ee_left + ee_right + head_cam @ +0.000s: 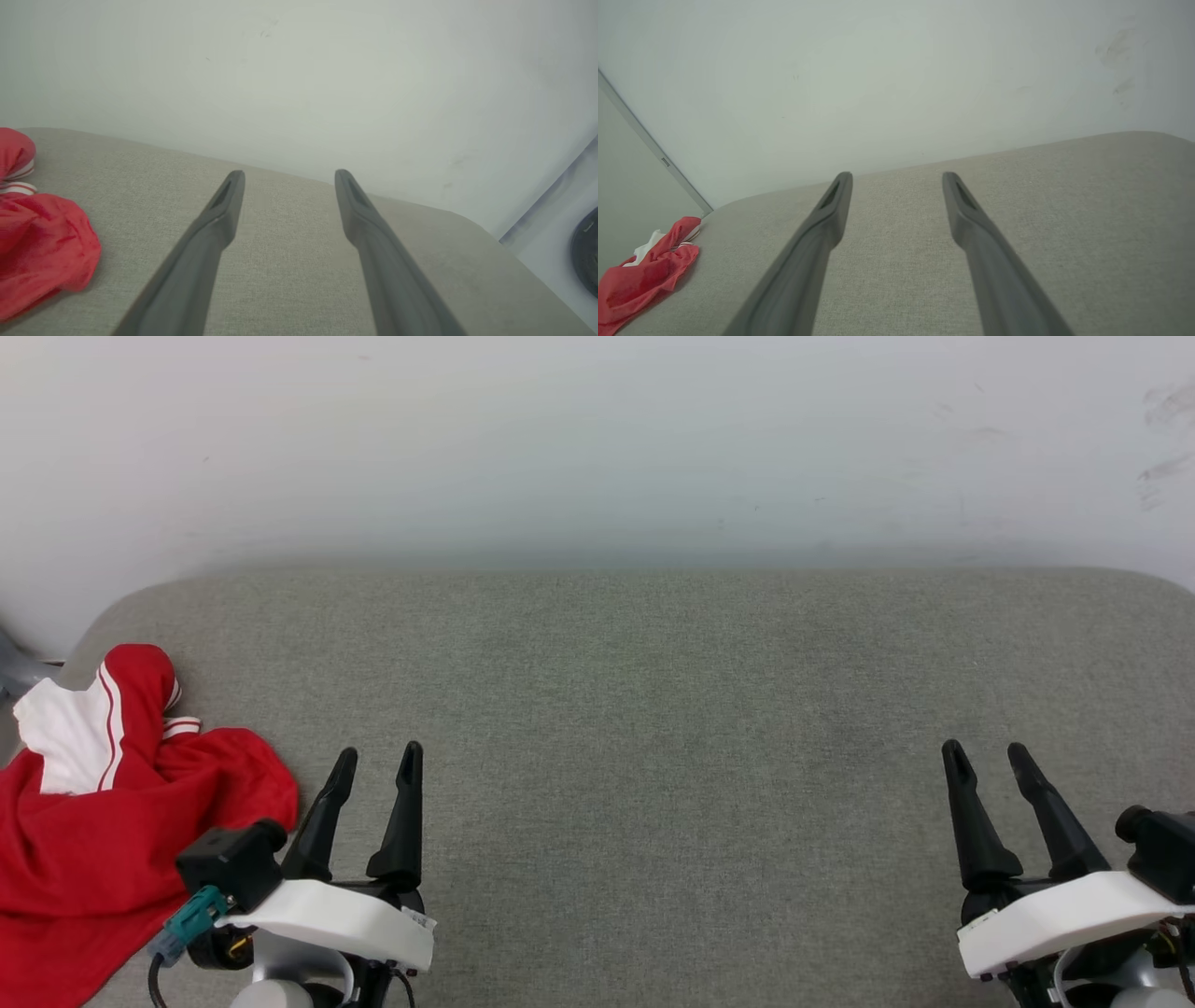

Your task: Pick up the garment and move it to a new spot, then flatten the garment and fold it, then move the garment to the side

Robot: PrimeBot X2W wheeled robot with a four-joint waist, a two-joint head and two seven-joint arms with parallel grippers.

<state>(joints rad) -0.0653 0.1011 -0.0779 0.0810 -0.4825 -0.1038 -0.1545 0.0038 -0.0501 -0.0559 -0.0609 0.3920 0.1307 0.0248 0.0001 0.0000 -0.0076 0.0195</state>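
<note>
So, count first: 1 garment, 2 grippers, 2 dark fingers on each, 1 grey fabric surface, 1 pale wall behind it

Left gripper: jaws spread wide, nothing btwn the fingers, nothing grasped. It sits low at the near-left of the head view w/ tips pointing toward the wall. In the left wrist view bare grey fabric lies btwn its fingers and the red cloth, so the fingers are clear of the shirt. The wrist housing overlaps the cloth's edge in the head view; can't tell if it touches

Right gripper: same, jaws spread wide, released, holding nothing, at the near-right w/ tips toward the wall. It is well apart from the garment, w/ most of the surface btwn them

Garment: a crumpled heap at the surface's left end, just beside the left gripper, running past the head view's left and bottom edges. Not flat, not folded. Its long axis runs approx near-to-far along that left end. A white sleeve w/ thin red stripes lies at the far end, beside a rounded red bulge that points toward the wall; the red body bunches at the near end
</note>
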